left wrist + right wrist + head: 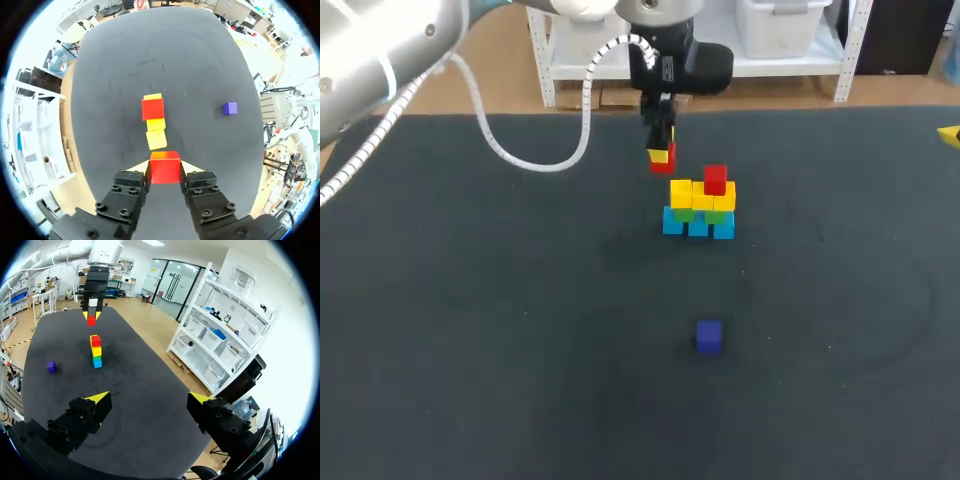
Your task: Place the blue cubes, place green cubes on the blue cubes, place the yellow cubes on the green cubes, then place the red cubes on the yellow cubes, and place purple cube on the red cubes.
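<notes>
A stack [699, 207] stands mid-table: blue cubes [698, 226] at the bottom, green cubes [685, 214] on them, yellow cubes [682, 191] above, and one red cube [715, 179] on the right side of the top. My left gripper [662, 153] hangs just behind and left of the stack, shut on a second red cube [164, 167]. In the left wrist view the stack [154, 122] lies ahead of the fingers. The purple cube [709, 336] [230, 108] sits alone nearer the front. My right gripper [150, 399] stands open and empty, far off to the right.
The dark table mat [470, 330] holds nothing else. One yellow fingertip [949, 135] of my right gripper shows at the right edge of the head view. A white cable [535, 160] loops down from my left arm behind the stack.
</notes>
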Tool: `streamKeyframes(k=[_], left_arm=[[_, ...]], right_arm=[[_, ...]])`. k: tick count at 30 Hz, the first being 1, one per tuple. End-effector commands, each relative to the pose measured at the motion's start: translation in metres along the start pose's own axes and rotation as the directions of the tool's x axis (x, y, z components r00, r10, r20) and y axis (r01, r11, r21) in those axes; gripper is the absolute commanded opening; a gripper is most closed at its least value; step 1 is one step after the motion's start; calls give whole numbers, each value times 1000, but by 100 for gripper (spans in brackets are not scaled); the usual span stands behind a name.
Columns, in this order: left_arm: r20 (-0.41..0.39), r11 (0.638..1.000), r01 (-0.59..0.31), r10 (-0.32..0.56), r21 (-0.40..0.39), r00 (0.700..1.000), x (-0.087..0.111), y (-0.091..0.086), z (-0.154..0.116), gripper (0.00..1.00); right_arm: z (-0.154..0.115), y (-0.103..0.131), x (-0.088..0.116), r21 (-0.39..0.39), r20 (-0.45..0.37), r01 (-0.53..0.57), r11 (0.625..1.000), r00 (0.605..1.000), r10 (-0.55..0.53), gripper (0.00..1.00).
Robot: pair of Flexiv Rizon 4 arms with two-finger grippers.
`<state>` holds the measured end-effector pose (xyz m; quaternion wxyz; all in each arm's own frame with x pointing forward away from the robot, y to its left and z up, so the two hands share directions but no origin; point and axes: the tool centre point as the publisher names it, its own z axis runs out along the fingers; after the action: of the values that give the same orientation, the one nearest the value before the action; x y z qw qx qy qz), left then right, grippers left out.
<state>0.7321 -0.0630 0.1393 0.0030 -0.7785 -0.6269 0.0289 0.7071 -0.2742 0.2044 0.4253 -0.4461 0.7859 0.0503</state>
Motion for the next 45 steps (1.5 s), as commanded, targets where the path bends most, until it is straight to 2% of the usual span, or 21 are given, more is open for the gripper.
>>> streamKeyframes(k=[1, 8, 21, 45], left_arm=[[16, 998, 2, -3, 55, 1000, -4, 3, 3, 0], [39, 998, 10, -12, 63, 999, -20, -5, 17, 0], [42, 998, 65, -65, 2, 997, -32, 7, 29, 0], [12, 994, 109, -109, -15, 994, -40, 14, 40, 0]], right_arm=[[-1, 1, 0, 3, 0, 0, 1000, 1000, 0, 100], [-1, 1, 0, 3, 0, 0, 1000, 1000, 0, 100], [-1, 1, 0, 3, 0, 0, 1000, 1000, 0, 100], [-1, 1, 0, 3, 0, 0, 1000, 1000, 0, 100]])
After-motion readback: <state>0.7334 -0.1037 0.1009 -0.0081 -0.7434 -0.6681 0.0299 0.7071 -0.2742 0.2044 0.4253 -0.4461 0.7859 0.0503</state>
